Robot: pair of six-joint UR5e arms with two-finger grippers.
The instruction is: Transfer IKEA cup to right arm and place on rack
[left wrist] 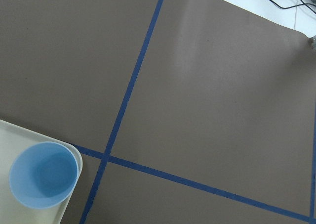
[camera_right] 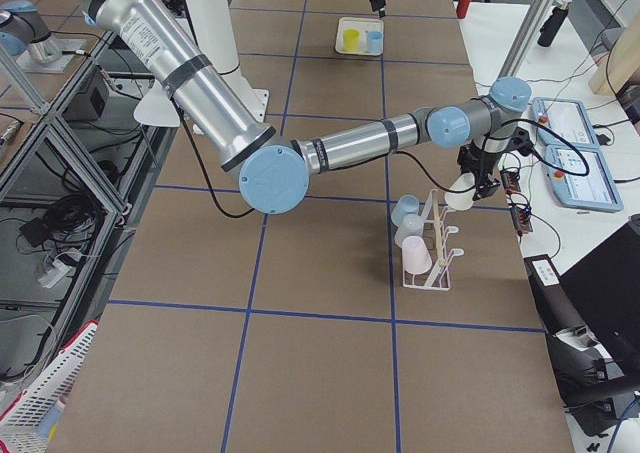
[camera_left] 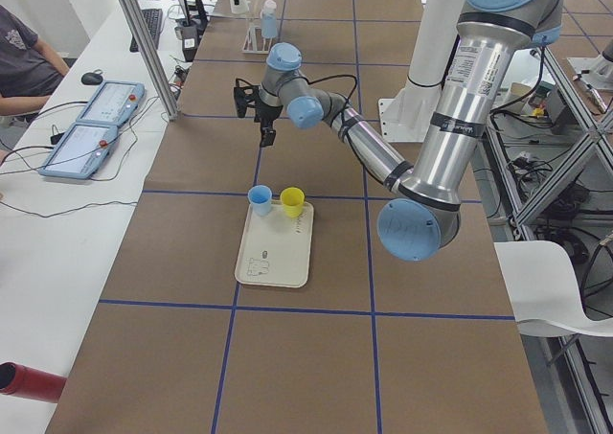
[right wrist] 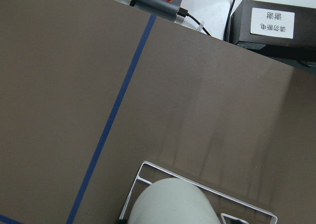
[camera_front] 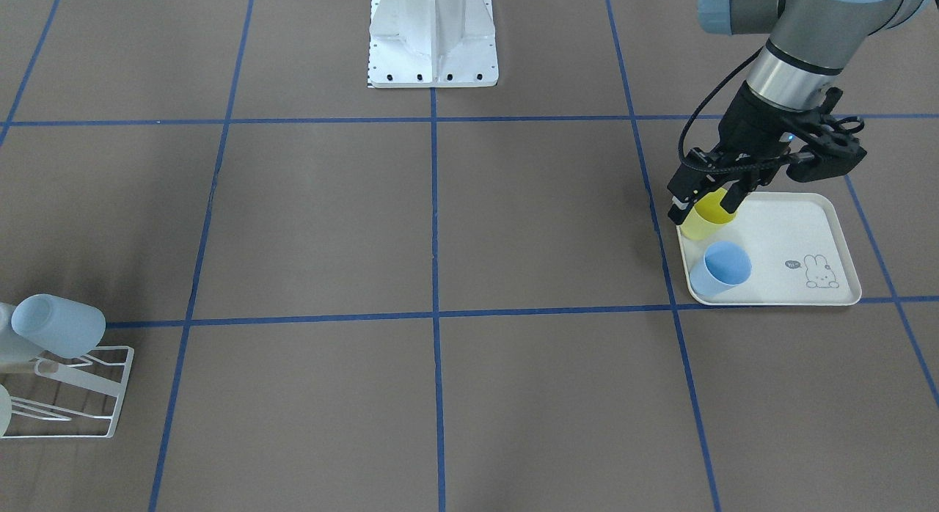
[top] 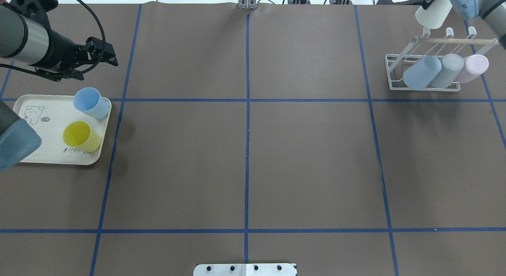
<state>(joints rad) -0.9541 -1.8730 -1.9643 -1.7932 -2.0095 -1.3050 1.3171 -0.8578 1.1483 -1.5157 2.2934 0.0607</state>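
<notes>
Right gripper [top: 431, 3] is clamped on a cream cup [top: 433, 16], held just above the rack [top: 395, 76] at its dowel side. 3 other cups [top: 450, 68] sit on the rack. Left gripper [camera_front: 706, 202], jaws apart and empty, hangs over a tray [camera_front: 807, 226], well apart from the rack.

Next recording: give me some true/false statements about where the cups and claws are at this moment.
1. Three cups hang on the rack. True.
2. The tray holds a yellow cup and a blue cup, both open end up. True.
3. The left claw grips the yellow cup. False: it is open and empty, up in the air by the tray.
4. The right claw is empty. False: it holds a cream cup above the rack.
</notes>
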